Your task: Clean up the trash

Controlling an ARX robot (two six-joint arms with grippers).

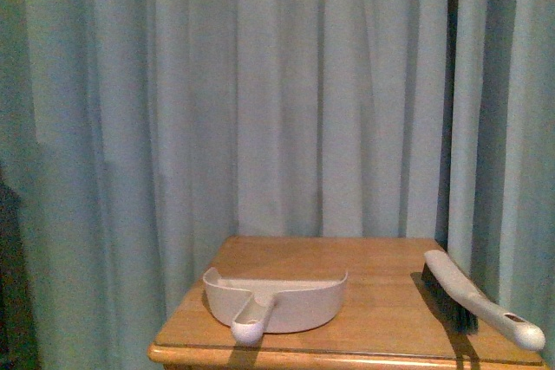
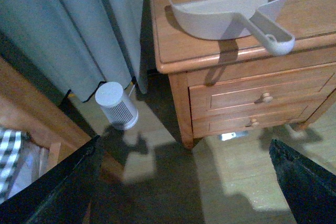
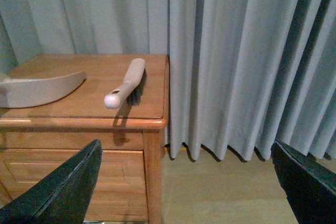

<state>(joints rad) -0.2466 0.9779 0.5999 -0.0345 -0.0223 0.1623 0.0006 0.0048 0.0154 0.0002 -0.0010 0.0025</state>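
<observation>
No trash shows in any view. A beige dustpan (image 1: 276,301) (image 2: 231,14) lies on the wooden nightstand (image 1: 381,335) with its handle over the front edge. A beige hand brush (image 1: 477,305) (image 3: 126,85) with dark bristles lies along the nightstand's right side. My left gripper (image 2: 185,145) hangs open over the floor in front of the nightstand's left corner, with nothing between its fingers (image 2: 58,187). My right gripper (image 3: 186,145) is open and empty too, low beside the nightstand's right front corner. Neither arm appears in the front view.
Pale curtains (image 1: 277,93) hang behind and beside the nightstand. A white cylindrical device (image 2: 118,106) stands on the floor left of it. A black-and-white checked fabric (image 2: 8,153) lies on wooden furniture further left. A small pale patch (image 2: 231,136) under the drawers is unclear.
</observation>
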